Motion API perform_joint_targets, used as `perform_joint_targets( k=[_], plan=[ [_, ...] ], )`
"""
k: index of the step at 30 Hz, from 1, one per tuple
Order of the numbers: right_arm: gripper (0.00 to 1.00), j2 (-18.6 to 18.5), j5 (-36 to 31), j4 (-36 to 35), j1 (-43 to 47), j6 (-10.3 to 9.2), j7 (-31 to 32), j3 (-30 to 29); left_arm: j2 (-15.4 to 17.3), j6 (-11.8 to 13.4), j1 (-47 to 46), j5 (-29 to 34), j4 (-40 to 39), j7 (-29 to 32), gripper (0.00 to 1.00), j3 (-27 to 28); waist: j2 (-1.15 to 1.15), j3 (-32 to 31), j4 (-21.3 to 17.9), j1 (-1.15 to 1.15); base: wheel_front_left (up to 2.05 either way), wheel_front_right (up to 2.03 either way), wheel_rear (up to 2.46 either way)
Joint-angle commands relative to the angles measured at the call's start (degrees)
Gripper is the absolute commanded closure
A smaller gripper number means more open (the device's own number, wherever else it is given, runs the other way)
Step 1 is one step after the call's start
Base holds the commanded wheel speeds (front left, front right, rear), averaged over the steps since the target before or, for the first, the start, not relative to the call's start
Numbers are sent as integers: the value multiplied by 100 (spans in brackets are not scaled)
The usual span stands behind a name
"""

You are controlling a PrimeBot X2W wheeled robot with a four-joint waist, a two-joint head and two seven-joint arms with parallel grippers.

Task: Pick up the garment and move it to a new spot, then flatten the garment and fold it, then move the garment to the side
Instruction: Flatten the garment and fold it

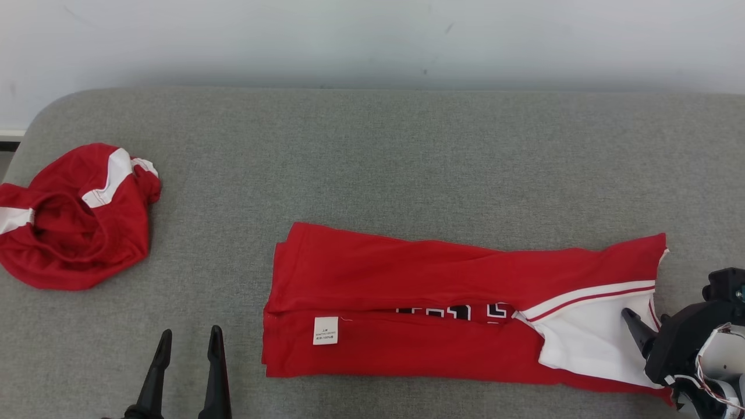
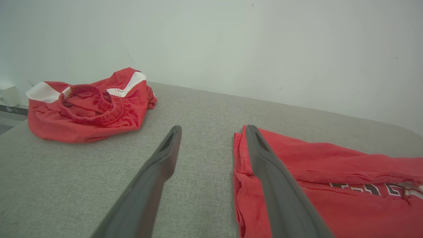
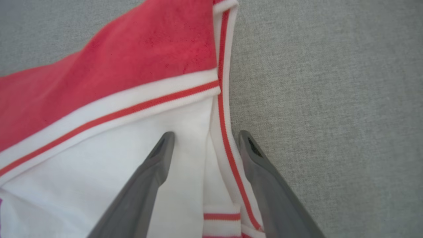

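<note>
The garment [image 1: 442, 279] is a red jersey with white panels, red piping and a white label, lying folded into a long strip across the middle and right of the grey table [image 1: 407, 145]. My right gripper [image 1: 640, 331] is open at the strip's right end. In the right wrist view its fingers [image 3: 205, 134] straddle the white piped edge of the garment [image 3: 132, 49], with nothing pinched. My left gripper [image 1: 191, 330] stands open near the front edge, just left of the strip's left end. In the left wrist view, the left gripper [image 2: 212, 129] has its right finger in front of the garment [image 2: 330, 185].
A second red and white piece of clothing [image 1: 75, 221] lies crumpled at the table's far left, its elastic waistband showing [image 2: 89, 105]. A pale wall runs behind the table. Bare grey surface lies behind the strip and between the two clothes.
</note>
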Motion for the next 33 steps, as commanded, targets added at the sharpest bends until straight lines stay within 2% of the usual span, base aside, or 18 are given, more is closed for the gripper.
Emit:
perform_joint_targets(
  k=[1,9,15,16,17,18,25,33],
  plan=[
    [0,-48,-69,97,-95,-12,-53,33,-6,-7,-95,-21,15,-16,0,3,0,95,92,-1,0,0,0],
    [0,-93,-370,600,-134,-16,226,0,-7,-15,-133,17,-17,-16,0,-4,0,164,154,-1,0,0,0],
    [0,82,-340,802,-198,-16,373,-48,-8,-28,-160,35,-25,-16,0,10,0,170,154,-1,0,0,0],
    [53,91,-349,810,-204,-16,386,-47,-8,-25,-159,35,-24,-16,0,15,0,167,150,-1,0,0,0],
    [69,103,-361,808,-217,-16,361,-57,-8,-27,-156,34,-22,-16,0,19,0,164,144,-1,0,0,0],
    [100,102,-383,798,-226,-15,300,-71,-8,-26,-155,34,-22,-16,0,22,0,162,137,-1,0,0,0],
    [100,-7,-720,756,-364,-19,-99,-583,-8,-11,-130,27,-36,-16,0,44,0,115,76,-1,0,0,0],
    [100,-111,-1231,433,-216,-16,-189,-1426,-7,-22,-8,36,-18,-16,0,66,0,-74,27,-1,0,0,0]
  ],
)
